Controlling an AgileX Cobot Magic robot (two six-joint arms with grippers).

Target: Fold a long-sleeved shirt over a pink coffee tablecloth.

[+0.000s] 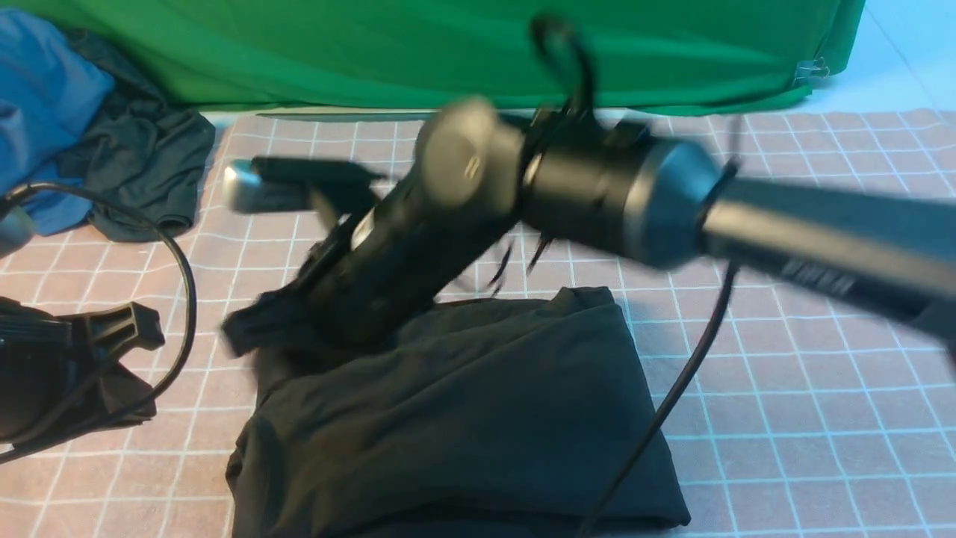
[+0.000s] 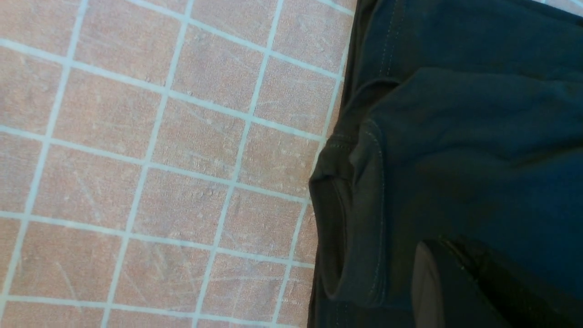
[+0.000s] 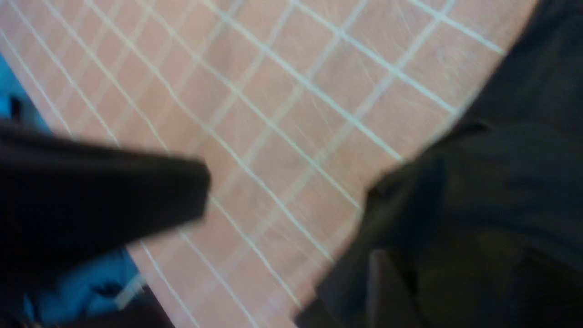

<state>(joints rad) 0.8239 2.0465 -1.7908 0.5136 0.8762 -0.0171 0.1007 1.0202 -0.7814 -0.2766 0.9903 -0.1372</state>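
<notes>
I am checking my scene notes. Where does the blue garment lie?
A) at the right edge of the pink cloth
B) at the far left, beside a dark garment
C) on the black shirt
B: the blue garment lies at the far left, against the dark garment, apart from the shirt.

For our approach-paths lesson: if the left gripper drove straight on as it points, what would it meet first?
Most likely the long-sleeved shirt, at its left edge, though depth is unclear.
</notes>
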